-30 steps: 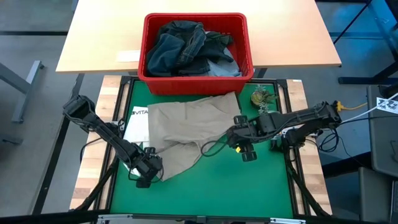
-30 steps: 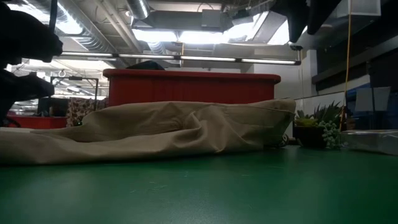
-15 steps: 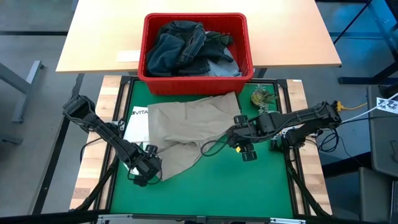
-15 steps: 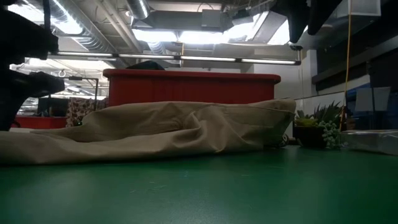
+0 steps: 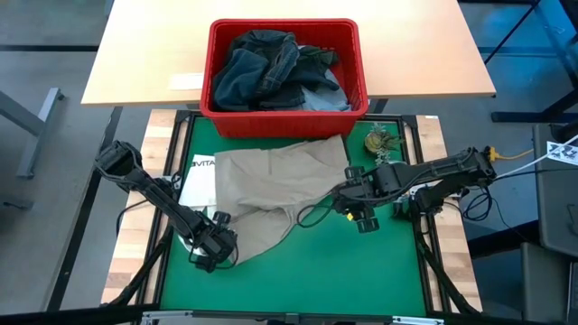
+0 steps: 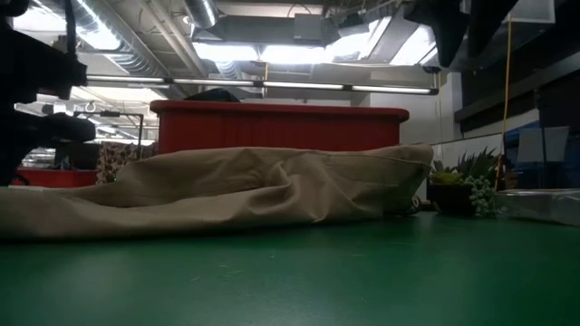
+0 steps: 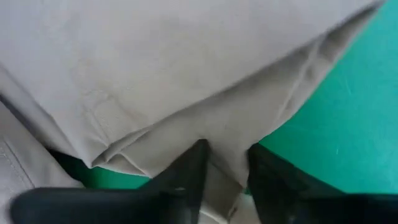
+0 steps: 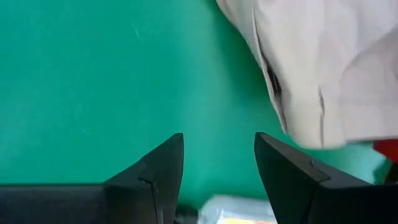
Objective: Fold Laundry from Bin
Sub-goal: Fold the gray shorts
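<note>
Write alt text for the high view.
Beige trousers lie crumpled on a green mat, the left tool at their near edge and the right tool beside them. Behind, a red bin holds more laundry.

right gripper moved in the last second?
Yes, slightly. In the high view the right gripper has crept toward the right edge of the green mat, away from the beige trousers. Jaws open, nothing between them.

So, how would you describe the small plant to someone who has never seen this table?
Start at the red bin at the far edge of the green mat. Just off its right front corner, beside the beige trousers, stands the small plant, the only spiky, leafy green thing there.
</note>
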Controlling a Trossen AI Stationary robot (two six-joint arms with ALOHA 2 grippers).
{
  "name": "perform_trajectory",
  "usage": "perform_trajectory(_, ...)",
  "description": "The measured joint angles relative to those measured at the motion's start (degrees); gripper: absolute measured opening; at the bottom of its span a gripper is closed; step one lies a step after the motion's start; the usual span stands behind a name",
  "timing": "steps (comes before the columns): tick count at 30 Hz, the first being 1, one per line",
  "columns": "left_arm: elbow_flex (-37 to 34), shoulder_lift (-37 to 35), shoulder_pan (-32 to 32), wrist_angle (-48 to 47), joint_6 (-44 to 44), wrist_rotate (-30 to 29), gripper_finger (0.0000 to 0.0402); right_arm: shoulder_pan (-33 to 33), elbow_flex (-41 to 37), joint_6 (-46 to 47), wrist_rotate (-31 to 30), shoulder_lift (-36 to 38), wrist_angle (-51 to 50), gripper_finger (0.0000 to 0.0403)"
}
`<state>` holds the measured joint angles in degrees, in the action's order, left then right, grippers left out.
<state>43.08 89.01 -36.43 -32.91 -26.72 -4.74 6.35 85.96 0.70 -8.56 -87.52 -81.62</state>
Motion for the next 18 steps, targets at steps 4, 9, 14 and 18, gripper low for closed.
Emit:
perform_trajectory(4,2.0,-0.6,0.3,0.1,-4.3,0.5,0.0015,0.1,-4.1,-0.7,-1.0,4.3,1.3,0.0198)
perform_trajectory(9,4.4,-1.0,0.5,-1.4,-8.3,3.5,0.0010,0.1,-14.3,1.9,-2.6,14.3,6.0,0.0198)
perform_trajectory(14,6.7,-1.0,0.9,-2.8,-12.1,7.6,0.0005,0.1,-25.6,8.1,-6.3,23.6,12.3,0.0198)
perform_trajectory(18,8.7,-2.5,0.9,-2.5,-15.1,7.9,0.0003,0.1,-33.5,11.5,-6.9,27.2,20.3,0.0198)
